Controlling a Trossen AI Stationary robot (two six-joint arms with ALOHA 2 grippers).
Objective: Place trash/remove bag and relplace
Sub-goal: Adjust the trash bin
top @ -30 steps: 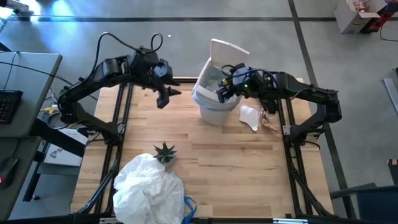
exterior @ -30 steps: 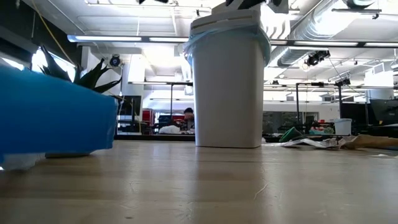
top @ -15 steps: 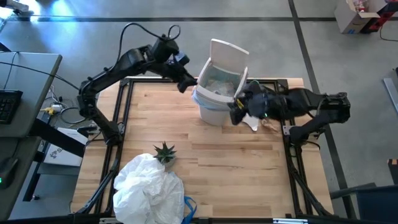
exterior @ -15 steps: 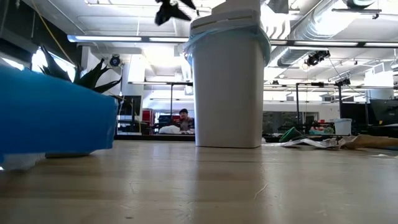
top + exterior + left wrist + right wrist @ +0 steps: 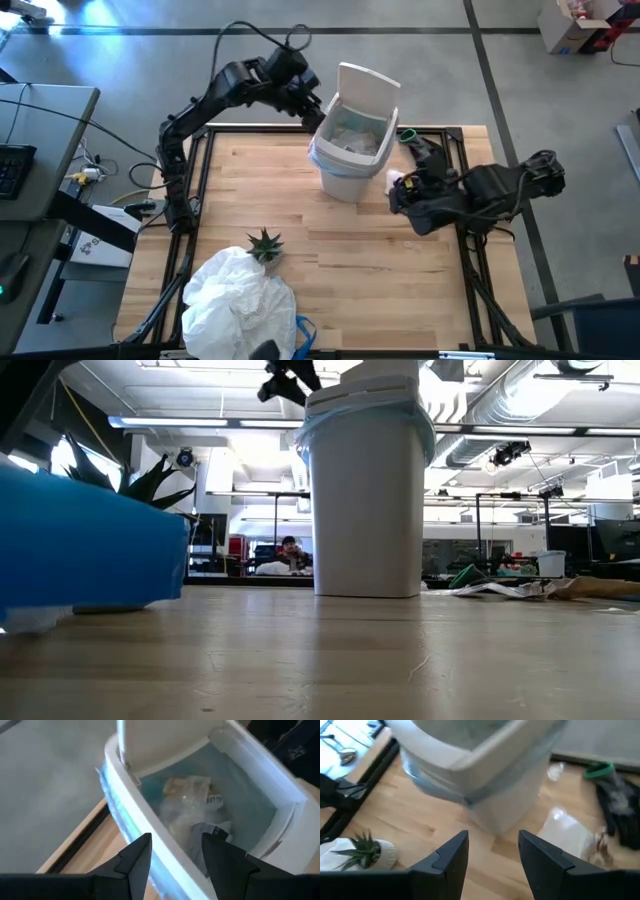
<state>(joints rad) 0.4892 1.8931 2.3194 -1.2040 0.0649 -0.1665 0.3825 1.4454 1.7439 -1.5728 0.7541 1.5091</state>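
The white bin (image 5: 350, 160) stands at the table's far middle with its lid (image 5: 368, 85) flipped up. The light-blue bag (image 5: 112, 800) lines it and folds over the rim. Trash (image 5: 192, 797) lies inside: brown paper and clear wrappers. My left gripper (image 5: 317, 117) hangs open just above the bin's far-left rim (image 5: 150, 827), one finger on each side of it and clear of it. My right gripper (image 5: 397, 194) stands open beside the bin's right wall, above the table, pointing at the bin (image 5: 485, 765). A white paper scrap (image 5: 565, 832) lies on the wood under it.
A small green potted plant (image 5: 265, 245) and a big crumpled white bag (image 5: 240, 300) sit at the table's near left. A green-and-dark item (image 5: 600, 775) lies right of the bin by the frame. More scraps (image 5: 520, 588) lie on the wood at the right.
My left gripper has swung toward the table's right edge, from well left of the bin to its far-left rim, rolling as it went. My right gripper has drawn back from over the bin's mouth toward the near right, turned, and now stands beside the bin's right wall.
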